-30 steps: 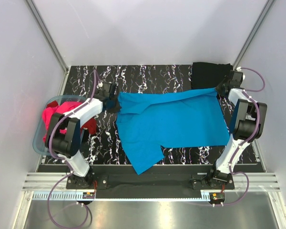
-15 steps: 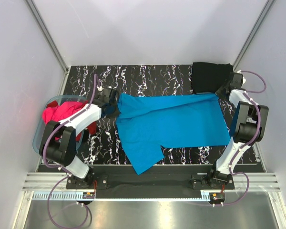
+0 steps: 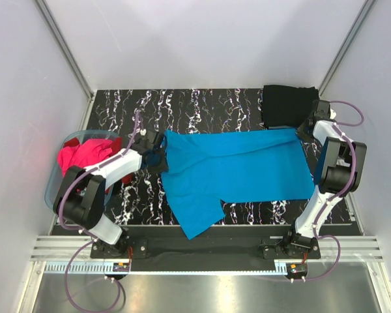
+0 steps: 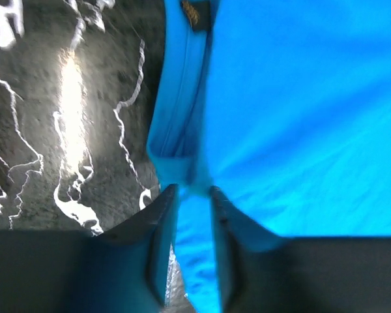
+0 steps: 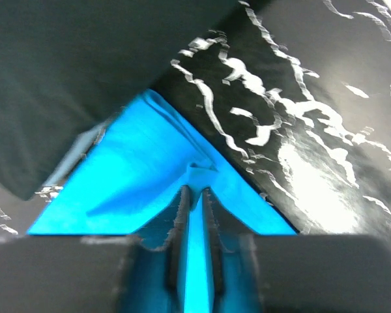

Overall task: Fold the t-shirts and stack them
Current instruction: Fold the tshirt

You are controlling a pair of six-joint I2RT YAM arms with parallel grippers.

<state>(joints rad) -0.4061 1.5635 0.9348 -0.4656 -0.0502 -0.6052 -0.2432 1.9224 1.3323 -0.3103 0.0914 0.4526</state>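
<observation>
Straddling, left gripper (image 4: 192, 189): jaws a slot apart over a bunched fold at the left edge of the turquoise t-shirt (image 3: 241, 166); the cloth lies loose between them.
Right gripper (image 5: 195, 190): fingers nearly together with the shirt's far right corner between them; whether they press it, I cannot tell.
Between the grippers: turquoise shirt spread flat on the marbled table (image 3: 202, 104), one sleeve reaching past the near edge.
Just beyond right gripper: black t-shirt (image 3: 287, 104), folded, touching that turquoise corner.
Outward of left gripper: translucent tub (image 3: 50, 195) holding pink-red t-shirts (image 3: 81, 156), apart from the spread shirt.
</observation>
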